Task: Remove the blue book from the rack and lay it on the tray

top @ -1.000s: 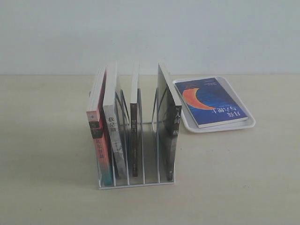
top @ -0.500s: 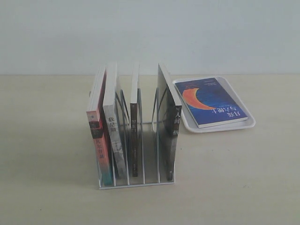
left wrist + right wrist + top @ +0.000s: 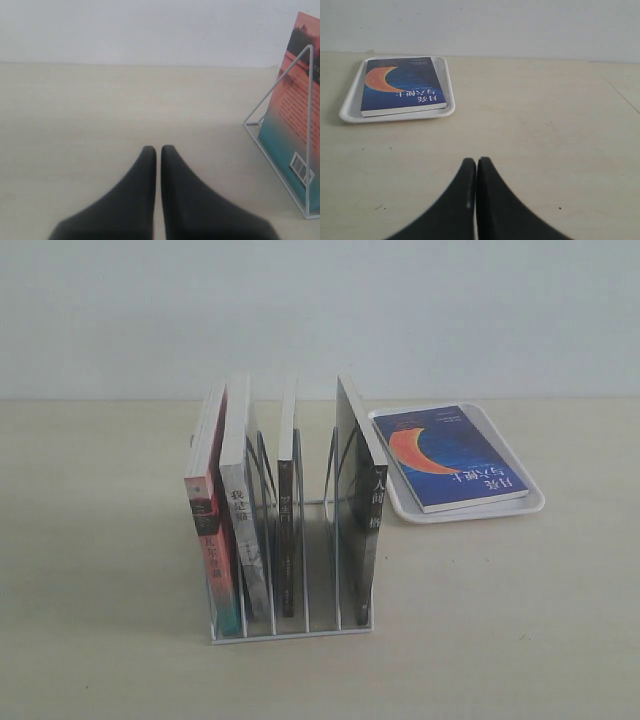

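Note:
The blue book (image 3: 450, 456) with its orange crescent lies flat, cover up, on the white tray (image 3: 531, 502) to the right of the rack; the right wrist view shows the same blue book (image 3: 402, 85) on the tray (image 3: 446, 85). The white wire rack (image 3: 290, 625) stands in the middle with several upright books. Neither arm appears in the exterior view. My left gripper (image 3: 158, 148) is shut with nothing in it, over bare table beside the rack's wire end (image 3: 278, 127). My right gripper (image 3: 476, 160) is shut and empty, well away from the tray.
The rack holds a red-and-teal-spined book (image 3: 213, 540), a grey one (image 3: 243, 530), a thin dark one (image 3: 287, 530) and a black-spined book (image 3: 362, 510). The red-and-teal book's back cover (image 3: 295, 115) shows in the left wrist view. A pale wall backs the wooden table.

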